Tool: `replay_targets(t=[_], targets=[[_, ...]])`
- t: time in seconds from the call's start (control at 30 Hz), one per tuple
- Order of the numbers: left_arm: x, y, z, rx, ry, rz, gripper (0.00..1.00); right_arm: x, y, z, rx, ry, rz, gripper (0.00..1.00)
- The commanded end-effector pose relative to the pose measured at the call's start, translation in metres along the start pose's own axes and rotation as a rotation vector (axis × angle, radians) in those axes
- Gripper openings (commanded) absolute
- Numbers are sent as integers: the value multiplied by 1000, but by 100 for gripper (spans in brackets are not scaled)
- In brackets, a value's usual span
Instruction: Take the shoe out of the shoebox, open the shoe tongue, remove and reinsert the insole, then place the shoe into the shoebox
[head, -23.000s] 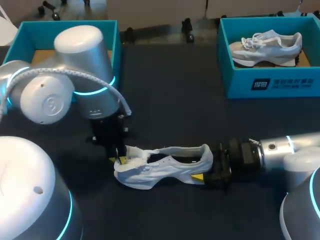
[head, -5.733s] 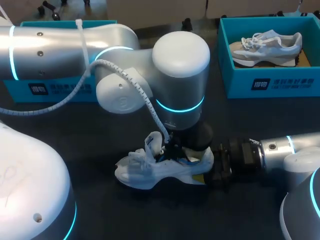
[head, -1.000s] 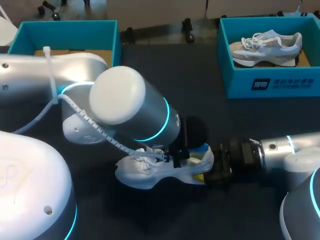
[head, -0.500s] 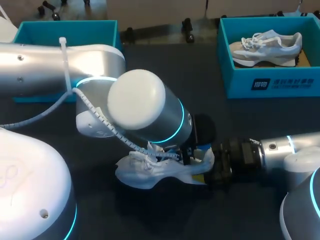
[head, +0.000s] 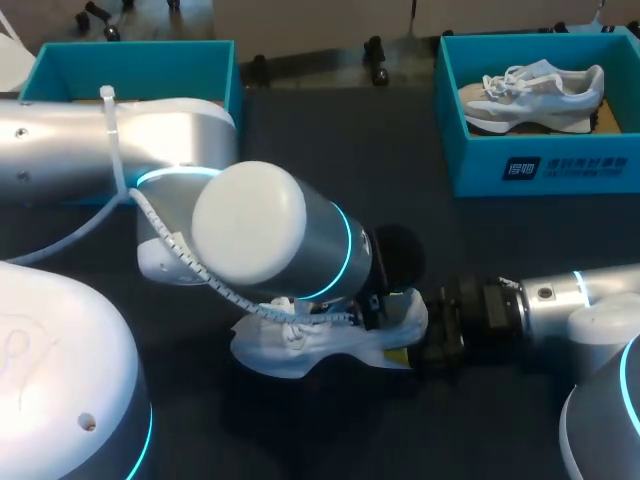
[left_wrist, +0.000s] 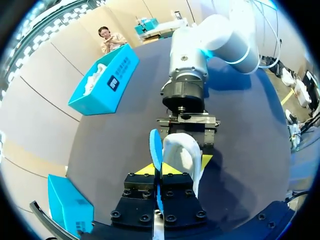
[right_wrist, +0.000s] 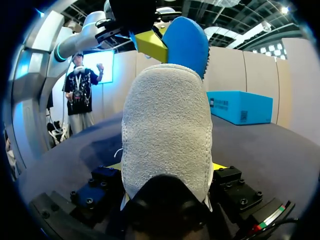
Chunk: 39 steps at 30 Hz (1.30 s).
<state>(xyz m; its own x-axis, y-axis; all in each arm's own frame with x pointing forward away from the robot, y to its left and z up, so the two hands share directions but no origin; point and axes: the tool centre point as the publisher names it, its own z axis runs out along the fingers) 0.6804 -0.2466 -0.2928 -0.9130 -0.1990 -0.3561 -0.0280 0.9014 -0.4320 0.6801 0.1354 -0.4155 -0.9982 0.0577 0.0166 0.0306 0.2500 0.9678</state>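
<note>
Table comes first: a dark surface with a wide bare band between the two far corners, running down the middle towards the near side.

Two arms cross it. Left arm comes in from the left and bulks over the near-middle, hiding much of the left half. Right arm lies low along the near right.

Two teal shoeboxes sit at the far edge, well apart. Left shoebox is in the far left corner, its near wall partly behind the left arm. Right shoebox is in the far right corner.

Two shoes are in view. The second shoe lies inside the right shoebox. The shoe rests on the table at near-middle, toe to the left and heel to the right, outside both boxes. Open table stretches on its far side up to the boxes.

One insole, blue, stands up out of the shoe's opening just ahead of the heel.

Left gripper is closed on the insole, with a yellow tip pressed against each face. Right gripper clamps the shoe's heel from both sides — the insole's rounded end shows above the heel collar.
</note>
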Motion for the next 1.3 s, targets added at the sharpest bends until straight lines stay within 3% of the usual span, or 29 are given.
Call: replay_targets(t=[0.03,0.13,0.3,0.37,0.57,0.9,1.17,1.3], targets=[[3,-1,-2,3,-16,-2,0,1,2,1,5,0,0,0],[4,-4,-1,1,-27,-4,0,1,2,1,5,0,0,0],[5,-9,0,1,-25,-7,38,1,2,1,5,0,0,0],[5,-12,-3,8,-18,-7,44,1,2,1,5,0,0,0],[5,-11,-17,22,27,44,47,1,2,1,5,0,0,0],[6,15,-41,-33,67,112,47,1,2,1,5,0,0,0],[2,23,-44,-92,116,127,48,1,2,1,5,0,0,0],[-4,25,-45,-86,128,125,48,1,2,1,5,0,0,0]])
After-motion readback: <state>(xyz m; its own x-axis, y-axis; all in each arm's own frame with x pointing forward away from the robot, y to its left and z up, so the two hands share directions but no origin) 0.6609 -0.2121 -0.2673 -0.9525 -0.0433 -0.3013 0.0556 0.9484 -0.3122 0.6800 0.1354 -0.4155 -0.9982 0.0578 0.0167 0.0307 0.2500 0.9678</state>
